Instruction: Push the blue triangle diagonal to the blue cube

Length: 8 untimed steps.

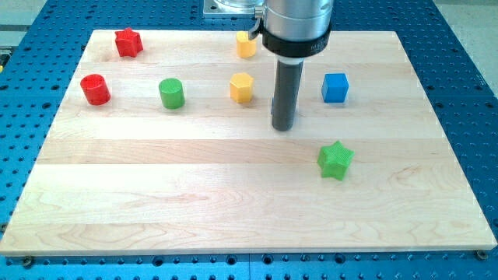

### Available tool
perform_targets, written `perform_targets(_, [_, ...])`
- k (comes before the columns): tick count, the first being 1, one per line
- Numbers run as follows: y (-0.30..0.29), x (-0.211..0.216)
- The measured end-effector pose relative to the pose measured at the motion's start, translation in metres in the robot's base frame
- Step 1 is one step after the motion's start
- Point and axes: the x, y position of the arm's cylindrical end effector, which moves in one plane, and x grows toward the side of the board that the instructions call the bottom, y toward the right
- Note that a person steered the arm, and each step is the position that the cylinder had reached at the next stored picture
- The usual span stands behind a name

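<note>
The blue cube (335, 88) sits on the wooden board (233, 202) at the view's upper right. Only a sliver of a blue block, likely the triangle, shows at the rod's left edge; the rod is hiding the rest. My tip (282, 127) rests on the board to the left of the blue cube and slightly below it. It is right of the yellow hexagon block (242, 87) and touches no visible block.
A second yellow block (246, 45) lies near the top edge beside the rod's housing. A green star (335, 160) lies below the blue cube. A green cylinder (171, 93), a red cylinder (95, 89) and a red star (128, 42) stand at the left.
</note>
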Motion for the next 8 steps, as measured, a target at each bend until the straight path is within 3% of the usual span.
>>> perform_targets(2, [0.002,-0.09])
perform_targets(3, [-0.014,-0.092])
perform_targets(4, [0.048,-0.117])
perform_targets(6, [0.034,-0.148])
perform_targets(7, [0.073,-0.168])
perform_targets(8, [0.038,-0.174])
